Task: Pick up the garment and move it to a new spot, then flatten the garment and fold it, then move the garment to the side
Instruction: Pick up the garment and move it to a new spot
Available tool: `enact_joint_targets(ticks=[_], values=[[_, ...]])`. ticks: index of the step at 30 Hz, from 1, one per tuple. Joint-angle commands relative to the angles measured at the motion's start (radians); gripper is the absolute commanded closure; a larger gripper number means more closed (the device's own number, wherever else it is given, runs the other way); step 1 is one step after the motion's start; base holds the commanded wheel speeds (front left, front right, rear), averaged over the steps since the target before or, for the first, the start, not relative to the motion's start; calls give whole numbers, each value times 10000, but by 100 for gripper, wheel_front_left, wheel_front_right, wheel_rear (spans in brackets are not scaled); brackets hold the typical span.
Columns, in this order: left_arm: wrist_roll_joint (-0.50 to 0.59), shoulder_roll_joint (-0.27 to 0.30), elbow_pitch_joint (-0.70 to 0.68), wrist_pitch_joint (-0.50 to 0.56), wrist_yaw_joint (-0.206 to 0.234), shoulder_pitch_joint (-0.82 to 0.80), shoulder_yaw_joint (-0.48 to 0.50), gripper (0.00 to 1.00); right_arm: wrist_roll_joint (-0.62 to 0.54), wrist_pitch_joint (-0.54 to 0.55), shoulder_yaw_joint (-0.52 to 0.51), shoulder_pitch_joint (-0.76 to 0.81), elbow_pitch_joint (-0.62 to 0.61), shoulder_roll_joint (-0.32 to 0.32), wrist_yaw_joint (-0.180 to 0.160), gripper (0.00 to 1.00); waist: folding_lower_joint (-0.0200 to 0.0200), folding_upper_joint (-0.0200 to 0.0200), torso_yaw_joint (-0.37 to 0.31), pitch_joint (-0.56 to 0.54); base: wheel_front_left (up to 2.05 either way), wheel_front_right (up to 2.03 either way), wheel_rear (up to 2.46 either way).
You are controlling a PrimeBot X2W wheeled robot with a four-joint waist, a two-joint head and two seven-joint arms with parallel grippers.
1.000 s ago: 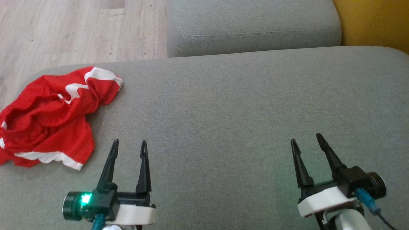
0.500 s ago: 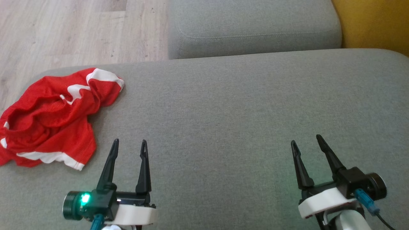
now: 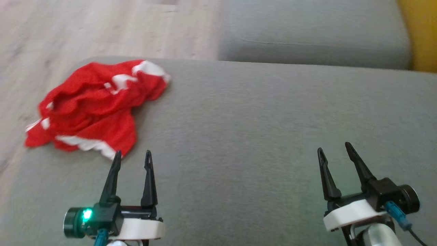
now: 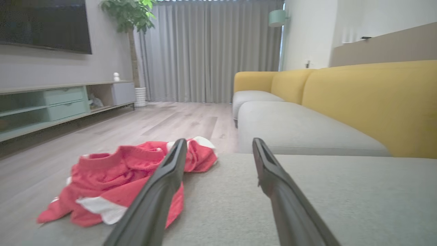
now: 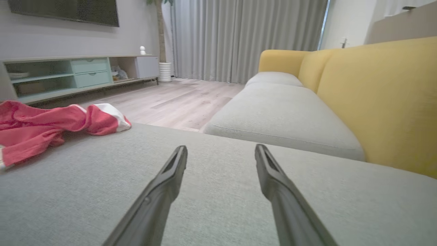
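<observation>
The garment is red with white bands and lies crumpled at the far left corner of the grey sofa cushion. My left gripper is open with nothing between its fingers, its tips just short of the garment's near edge. The left wrist view has the garment ahead and to the left, behind the left finger. My right gripper is open and empty at the lower right, far from the cloth. From the right wrist the garment lies at the far left.
A second grey seat cushion adjoins at the back, with the yellow backrest to the right. Wooden floor lies beyond the cushion's left and far edges. A low TV cabinet and curtains stand across the room.
The head camera has turned left, so the whole picture has shifted right and is blurred. Both grippers stay open and in much the same pose.
</observation>
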Motion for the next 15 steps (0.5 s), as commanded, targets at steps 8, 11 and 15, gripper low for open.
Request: enact_joint_targets(ticks=[8, 11, 15], values=[[159, 49, -332, -93, 76, -444, 421, 0, -78, -111, 170, -346, -489, -100, -6, 0, 0, 0, 2210, 208, 0, 0, 0], [280, 49, -435, -93, 155, -451, 473, 0, -168, -111, 121, -279, -498, -100, -6, 0, 0, 0, 2662, 231, 0, 0, 0], [297, 49, -692, -93, 224, -460, 607, 0, -325, -111, 41, -180, -475, -100, -6, 0, 0, 0, 3002, 317, 0, 0, 0]])
